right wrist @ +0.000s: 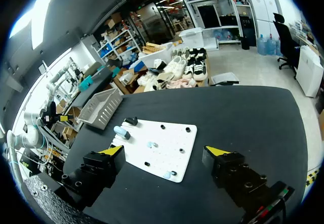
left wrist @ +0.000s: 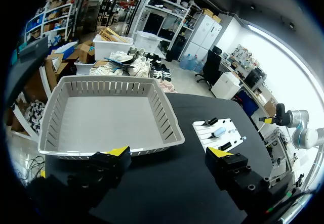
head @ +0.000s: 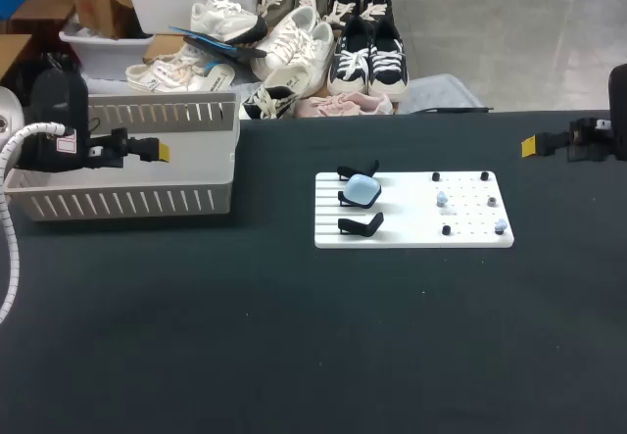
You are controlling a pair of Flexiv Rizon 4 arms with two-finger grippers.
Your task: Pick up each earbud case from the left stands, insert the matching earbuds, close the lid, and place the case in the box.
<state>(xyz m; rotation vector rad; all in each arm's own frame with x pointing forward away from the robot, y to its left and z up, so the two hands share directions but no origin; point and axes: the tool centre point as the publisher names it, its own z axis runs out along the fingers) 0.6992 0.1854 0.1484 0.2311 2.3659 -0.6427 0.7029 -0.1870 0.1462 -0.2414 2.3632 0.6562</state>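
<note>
Nearest the head camera lay bare black desk [head: 294, 356]. Beyond it sat the one earbud case [head: 361, 191] I could see, pale blue and rounded. It rested between two empty black stands [head: 359, 224] at the left end of the white board [head: 411, 240].

I judged the case light, hard and glossy, so apt to slip. I would have taken it across its flatter sides, low on the body and clear of the lid seam, with gentle pressure.

Two pale earbuds [head: 442, 199] stood among black pegs on the board's right half; they looked small and easily knocked.

Further out, the slatted box [head: 127, 201] stood at the desk's left. My left arm [head: 59, 140] hung over it, jaws spread wide and holding nothing. My right arm [head: 593, 140] hung at the far right edge, well apart from the board, its jaws likewise spread and empty.
</note>
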